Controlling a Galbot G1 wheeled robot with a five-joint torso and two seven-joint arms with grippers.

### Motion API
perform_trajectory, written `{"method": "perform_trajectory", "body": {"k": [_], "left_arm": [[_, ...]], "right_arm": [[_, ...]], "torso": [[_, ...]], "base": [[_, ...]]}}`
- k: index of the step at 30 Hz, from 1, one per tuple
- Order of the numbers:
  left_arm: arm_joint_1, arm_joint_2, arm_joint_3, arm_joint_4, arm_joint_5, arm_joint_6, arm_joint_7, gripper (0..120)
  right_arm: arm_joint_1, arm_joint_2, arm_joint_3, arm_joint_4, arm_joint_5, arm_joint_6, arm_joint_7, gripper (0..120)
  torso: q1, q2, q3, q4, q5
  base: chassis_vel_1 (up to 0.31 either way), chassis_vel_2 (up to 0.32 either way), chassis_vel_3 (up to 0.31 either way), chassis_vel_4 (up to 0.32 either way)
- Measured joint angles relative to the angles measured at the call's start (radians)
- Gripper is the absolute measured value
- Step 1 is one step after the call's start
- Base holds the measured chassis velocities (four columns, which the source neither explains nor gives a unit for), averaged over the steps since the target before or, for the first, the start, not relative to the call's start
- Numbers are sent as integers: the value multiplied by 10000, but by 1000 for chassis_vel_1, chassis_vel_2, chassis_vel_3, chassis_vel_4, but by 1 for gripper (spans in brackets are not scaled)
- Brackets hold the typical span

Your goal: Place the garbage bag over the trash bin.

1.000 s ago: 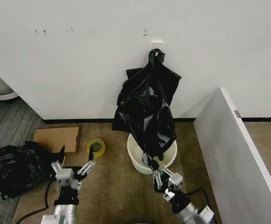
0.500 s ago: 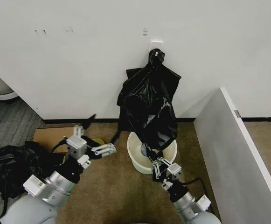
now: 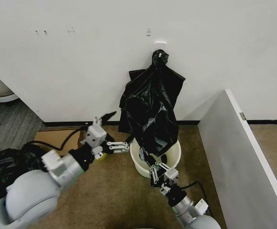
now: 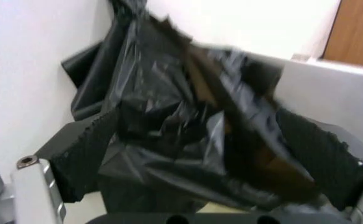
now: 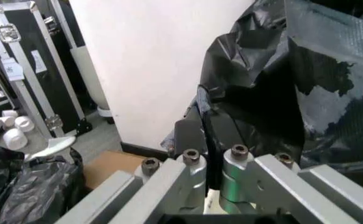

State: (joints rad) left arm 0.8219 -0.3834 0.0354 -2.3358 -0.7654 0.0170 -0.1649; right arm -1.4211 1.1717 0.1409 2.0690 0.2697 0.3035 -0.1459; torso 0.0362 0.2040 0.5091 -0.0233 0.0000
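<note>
A black garbage bag (image 3: 150, 114) hangs down a white wall (image 3: 81, 57) from a knotted top, its lower end draping over the near rim of a round white trash bin (image 3: 139, 162) on brown carpet. Behind it other black plastic spreads against the wall, and the two cannot be told apart cleanly.

The left gripper (image 3: 120, 146) reaches in from the left, fingers spread open, tips just beside the bin's left rim and the bag's lower left edge. In the left wrist view its two dark ribbed pads (image 4: 84, 156) stand wide apart with the wrinkled bag (image 4: 188, 126) between them, not pinched.

The right gripper (image 3: 153, 168) points up from below, at the bin's front rim where the bag's bottom hangs. In the right wrist view its fingers sit close together on a fold of the bag (image 5: 274, 93), gripping it.

A grey partition panel (image 3: 233, 157) stands close on the right. To the left lie a flat cardboard piece (image 3: 57, 139) and a lumpy mound of black plastic (image 3: 9, 167). Open carpet lies in front of the bin.
</note>
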Motion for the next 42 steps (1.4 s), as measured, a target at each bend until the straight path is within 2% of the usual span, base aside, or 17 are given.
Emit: {"method": "perform_trajectory", "body": {"k": [2,6,8,11,12,14,17,27,32,35,39,42], "left_arm": [[-477,-67,456,285,152,352,14,98],[-1017,-262,839,620,82,439,69,98],[-1783,-511,1383,879,-128,437,93,98],[-3132,-844,2771,1305,-293,439,115,98],[-3132,-844,2771,1305,-293,439,115,98],[-4093,-1082,3660,1528,-492,538,132,98],[-5184,-1397,4457,1764,-899,750,138,98],[-6998,-1845,5869,2331,-1647,1396,242,98],[-7733,-2294,6682,2627,-2027,1817,-168,98],[-7966,-2408,6865,2720,-2161,2025,-308,99],[-8346,-2594,7194,2739,-2976,2853,-788,95],[-8372,-2792,7230,2837,-3182,3063,-1016,93]], "right_arm": [[-26,19,55,0,-20,39,-15,0],[-87,19,115,0,-55,111,-74,0],[-118,14,113,-19,-72,151,-102,0],[-122,37,94,-73,-131,199,-120,0],[-122,37,94,-73,-131,199,-120,0],[-109,53,92,-73,-137,203,-123,0],[-103,46,138,-58,-137,215,-126,0],[-93,66,227,-31,-90,273,-145,0],[-46,114,186,-34,-76,273,-154,0],[-53,115,187,-29,-68,276,-156,0],[-87,119,211,22,-29,285,-161,0],[-96,143,230,66,2,293,-162,0]], "torso": [[0,0,0,3,2],[0,0,0,8,-1],[0,0,0,6,-3],[0,0,0,2,2],[0,0,0,2,2],[0,0,0,2,-1],[-1,0,0,2,2],[-1,0,0,5,1],[-1,0,0,2,-2],[-1,0,0,2,0],[-1,0,-1,4,1],[-1,0,-1,5,-1]], "base": [[0,0,0,0],[0,0,0,0],[0,0,0,0],[0,0,0,0],[0,0,0,0],[0,0,0,0],[0,0,0,0],[0,0,0,0],[0,0,0,0],[0,0,0,0],[0,0,0,0],[0,0,0,0]]}}
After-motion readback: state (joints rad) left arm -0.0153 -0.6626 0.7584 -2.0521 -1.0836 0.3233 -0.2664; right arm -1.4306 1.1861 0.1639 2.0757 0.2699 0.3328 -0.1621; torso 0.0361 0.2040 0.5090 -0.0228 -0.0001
